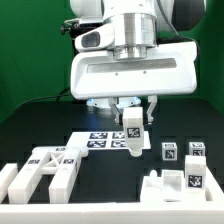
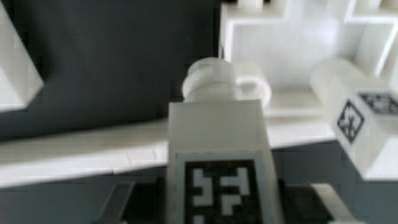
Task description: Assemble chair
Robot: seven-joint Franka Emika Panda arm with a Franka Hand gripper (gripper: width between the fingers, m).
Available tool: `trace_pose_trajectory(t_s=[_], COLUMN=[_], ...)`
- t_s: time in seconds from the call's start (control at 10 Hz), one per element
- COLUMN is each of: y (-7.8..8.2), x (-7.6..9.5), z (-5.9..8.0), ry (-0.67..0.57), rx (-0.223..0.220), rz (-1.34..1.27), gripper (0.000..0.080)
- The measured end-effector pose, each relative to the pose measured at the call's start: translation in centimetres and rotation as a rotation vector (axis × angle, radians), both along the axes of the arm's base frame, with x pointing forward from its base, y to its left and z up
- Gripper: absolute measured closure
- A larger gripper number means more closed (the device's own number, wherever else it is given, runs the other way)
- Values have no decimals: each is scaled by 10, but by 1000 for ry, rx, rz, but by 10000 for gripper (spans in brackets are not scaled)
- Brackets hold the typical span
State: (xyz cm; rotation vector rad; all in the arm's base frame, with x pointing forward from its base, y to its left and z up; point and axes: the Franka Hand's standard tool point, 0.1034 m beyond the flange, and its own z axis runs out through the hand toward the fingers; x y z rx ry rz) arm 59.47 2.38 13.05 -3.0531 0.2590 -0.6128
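Well, from the outside camera the chair looks barely begun to me, since only one leg I can make out is fixed in the seat. The fingers hang under the robot's big white head, clamped, as far as I can judge, on the upper part of a long leg. That leg is upright, its long axis vertical. Its lower end sits just above the desk, in front of the marker board, and a tag on its face is turned toward this camera. Near the front on the exterior view's left, the frame pieces lie flat and close together. On the exterior view's right stands a notched block, with small tagged blocks near it. I see one tagged leg pegged into the notched block.

Next, the wrist camera looks straight along the leg, which fills the middle of the picture with its tag nearest the lens. A round peg sits at the far end, pointing away from the hand and down toward the dark desk. Blurred dark shapes hug both sides of the leg, which fits a firm grip. Beyond the peg lie a pale slab and another tagged piece, both apart from the peg. The peg is in no hole yet. By my reckoning, the rest of the joining is left to do.
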Motion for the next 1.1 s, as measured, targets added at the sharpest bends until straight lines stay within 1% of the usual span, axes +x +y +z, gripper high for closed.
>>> trace_pose_trajectory(t_s=[0.1,0.2,0.3,0.4,0.5,0.6,0.7,0.8,1.0,1.1], y=[5,7,9,11,10,12,12,13,25,25], x=[4,16,17,19,12,11,11,10,17,20], z=[-3,-8,-20,-28,-40,-42,-41,-44,-41,-40], ry=[-76,-234,-255,-280,-254,-201,-205,-199,-212,-216], rx=[-19,-73,-89,-103,-108,-91,-91,-91,-79,-78], rz=[2,12,18,22,25,25,26,28,35,34], gripper=[514,514,514,514,514,514,514,514,514,514])
